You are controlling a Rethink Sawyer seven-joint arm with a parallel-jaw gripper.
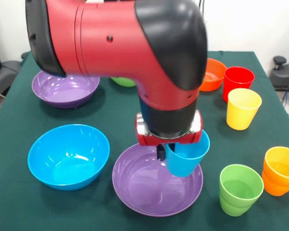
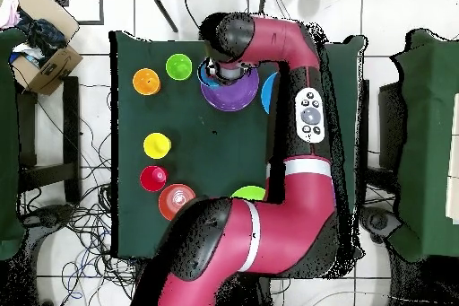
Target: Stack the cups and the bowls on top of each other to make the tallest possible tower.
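Gripper [image 1: 164, 153]: closed on the rim of the blue cup [image 1: 187, 159], one finger inside the cup, cup upright and lifted; it hangs over the near purple bowl [image 1: 149, 192], whether the base touches the bowl cannot be told.
Near purple bowl: at the table's front middle in the front view, open side up; no tower on it.
Blue bowl [image 1: 67, 156]: just beside the near purple bowl, to its left in the front view, upright.
Far purple bowl [image 1: 62, 89]: back left, partly behind the arm [image 1: 120, 38].
Green bowl [image 1: 123, 82]: mostly hidden behind the arm.
Orange bowl [image 1: 212, 74]: back right, touching or just beside the red cup [image 1: 237, 79].
Yellow cup [image 1: 242, 108]: in front of the red cup.
Green cup [image 1: 239, 189]: front right; orange cup [image 1: 281, 169] just beside it.
Table [image 1: 115, 120]: dark green cloth.
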